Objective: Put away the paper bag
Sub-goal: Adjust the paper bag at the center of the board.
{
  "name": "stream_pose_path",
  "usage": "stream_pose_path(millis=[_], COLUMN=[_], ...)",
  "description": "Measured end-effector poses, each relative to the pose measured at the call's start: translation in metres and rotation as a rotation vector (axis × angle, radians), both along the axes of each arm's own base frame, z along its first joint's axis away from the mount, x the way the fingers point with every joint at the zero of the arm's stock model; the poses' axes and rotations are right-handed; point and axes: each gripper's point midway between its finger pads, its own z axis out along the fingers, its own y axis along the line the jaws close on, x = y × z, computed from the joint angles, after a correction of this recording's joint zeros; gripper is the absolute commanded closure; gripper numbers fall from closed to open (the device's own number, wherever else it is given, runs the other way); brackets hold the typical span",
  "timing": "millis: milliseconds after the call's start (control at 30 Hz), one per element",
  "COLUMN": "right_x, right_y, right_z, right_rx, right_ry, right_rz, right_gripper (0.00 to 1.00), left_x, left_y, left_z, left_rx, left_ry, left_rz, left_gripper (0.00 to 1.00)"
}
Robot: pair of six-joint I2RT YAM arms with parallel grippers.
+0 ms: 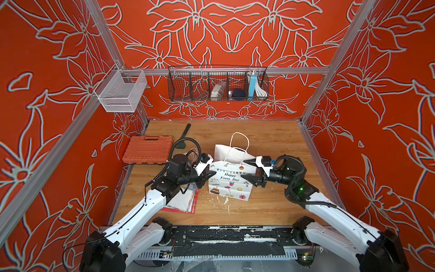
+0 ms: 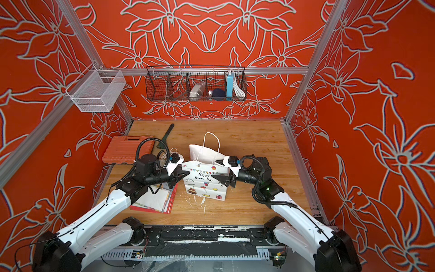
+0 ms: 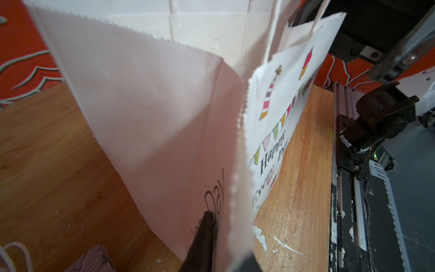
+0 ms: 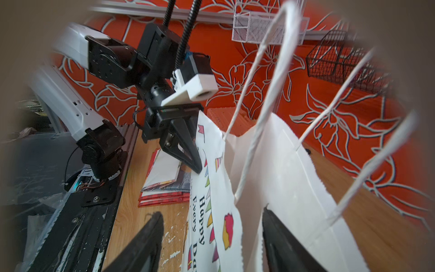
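1. The bag (image 1: 229,181) stands upright mid-table (image 1: 270,212), long axis vertical, mouth and handles up, printed face toward the arms' base.
2. The black basket (image 1: 217,86) on the back wall holds a blue box (image 1: 251,84) and a white cable (image 1: 260,90).
3. Only the right wrist view shows plainly the left gripper (image 4: 197,164) pinched on the printed panel's rim; the right gripper (image 4: 211,210) gapes astride that panel.

A: Support surface?
B: Light wooden tabletop (image 1: 270,146), scuffed; white paint flecks (image 1: 226,200) near the front middle.
A: Directly on it?
B: Orange plastic tool case (image 1: 147,149) at far left. Dark long-handled tool (image 1: 184,135) near its back corner. White printed paper bag (image 1: 229,183) upright mid-table. Flat red-edged paper stack (image 1: 186,203) front left, near the bag.
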Motion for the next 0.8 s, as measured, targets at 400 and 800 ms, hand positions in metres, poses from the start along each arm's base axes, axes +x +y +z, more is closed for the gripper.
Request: stream_pose_path(millis=[400,800], right_x=[0.038,0.048], right_y=[-0.071,-0.054], right_z=[0.003,-0.028], right_rx=[-0.099,-0.205], right_ry=[-0.059,0.13], right_rz=[-0.535,-0.36], right_gripper=[0.02,0.03], left_x=[0.0,-0.001], left_y=[0.0,0.001], left_z=[-0.002,-0.004], left_rx=[0.012,0.016], left_ry=[-0.011,-0.013], left_rz=[-0.006,-0.01], left_gripper=[0.93,0.93])
